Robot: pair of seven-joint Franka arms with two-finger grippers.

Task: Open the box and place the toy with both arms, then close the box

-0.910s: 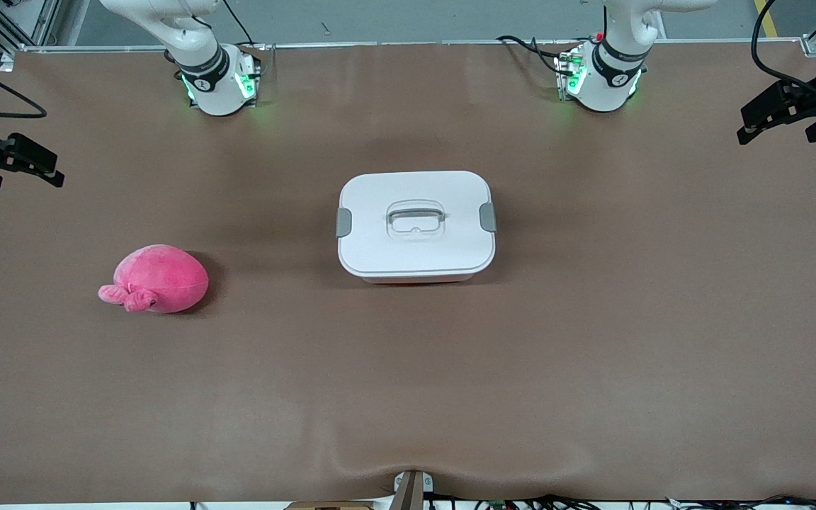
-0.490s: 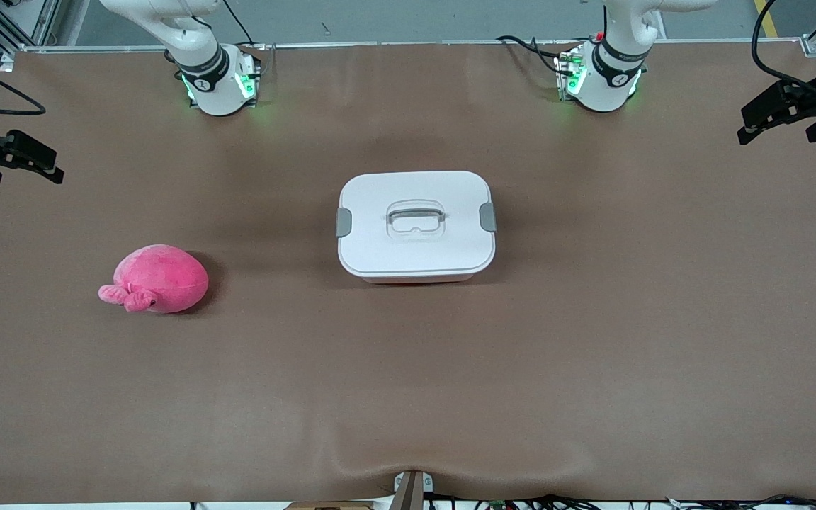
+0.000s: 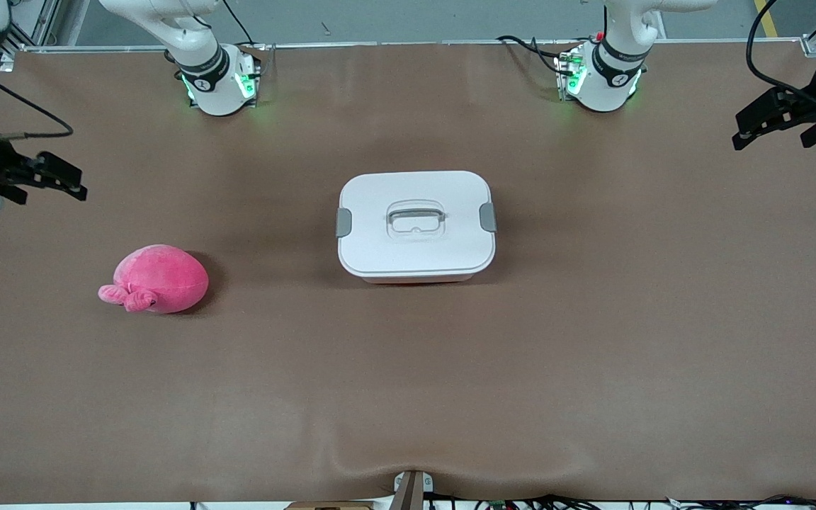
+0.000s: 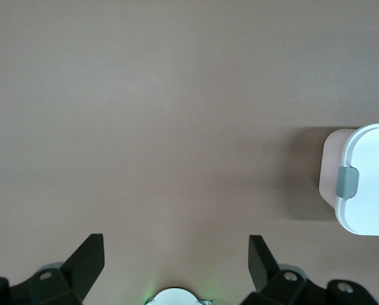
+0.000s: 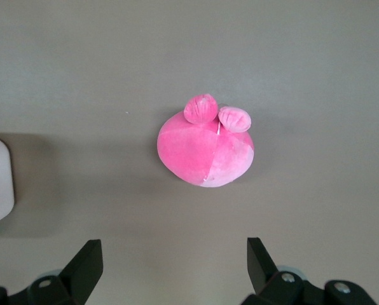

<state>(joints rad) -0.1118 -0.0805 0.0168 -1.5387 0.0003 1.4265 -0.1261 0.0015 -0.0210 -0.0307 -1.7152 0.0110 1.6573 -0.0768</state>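
A: Where does the toy (image 3: 155, 278) lie from the right gripper (image 3: 61, 178)?

B: The right gripper hangs high over the right arm's end of the table (image 3: 408, 397), its fingers (image 5: 84, 267) spread wide with nothing between them. In the right wrist view the toy sits ahead of the fingertips, about centred on the gap between them, well apart from them and resting on the table.

A: And its long axis?

B: The plush is a rounded egg, and its paler knotted nub points away from the fingers in the right wrist view. The body is nearly as broad as it is long, so the judgement is that the wide-spread fingers could straddle it from either side.

A: What about the box (image 3: 416, 223)?

B: It stands mid-table with the white lid on and both grey clips (image 3: 343, 222) down. The left gripper (image 3: 780, 117) hangs over the left arm's end of the table, fingers (image 4: 88, 260) likewise held apart and empty. In the left wrist view only the box's near end and one clip show, off to one side of the fingertips rather than in line with them.

A: So which arm is nearer to what?

B: The right gripper is clearly nearer the toy. The box lies between the two arms, somewhat closer to the left gripper than the toy is, so the lid most likely falls to the left arm.
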